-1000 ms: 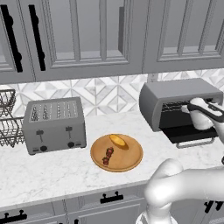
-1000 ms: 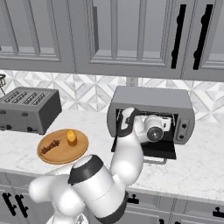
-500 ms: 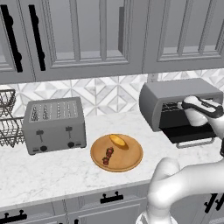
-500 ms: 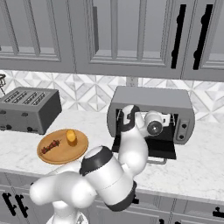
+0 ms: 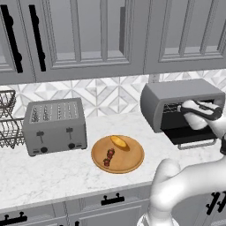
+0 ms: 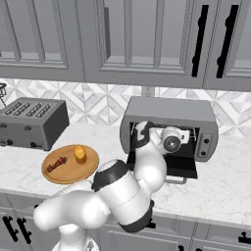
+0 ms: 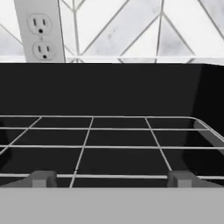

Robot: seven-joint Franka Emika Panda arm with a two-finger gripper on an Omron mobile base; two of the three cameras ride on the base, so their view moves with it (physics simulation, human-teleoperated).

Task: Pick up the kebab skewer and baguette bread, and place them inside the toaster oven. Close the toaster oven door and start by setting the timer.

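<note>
While the fingers (image 7: 111,180) stand spread wide with nothing between them, their two grey tips rise at the bottom of the hand view, just in front of the wire rack (image 7: 109,146) inside the toaster oven (image 5: 176,97). Past the rack lies the dark cavity, and above its far edge show a patterned tile backsplash (image 7: 175,30) and a white wall outlet (image 7: 39,30).

From the base views, the white hand sits at the mouth of the toaster oven, level with the rack. The toaster oven door (image 6: 169,167) hangs open, folded down flat in front of the box, with its pale bar handle (image 5: 196,145) at the front edge. A narrow knob panel (image 6: 205,142) runs down the right side of the oven's face.

Well apart to the left, a round wooden board (image 5: 132,161) rests on the marble counter (image 5: 44,172). On it lie the kebab skewer (image 5: 108,156), near the board's middle and front, and the baguette bread (image 5: 119,141), toward the back edge; the two are close together, and whether they touch is unclear. Further left stands a grey slot toaster (image 5: 55,125), and beyond it a wire dish rack (image 5: 6,119) at the edge of the left base view. Grey cabinets with black handles (image 5: 37,37) hang above.
</note>
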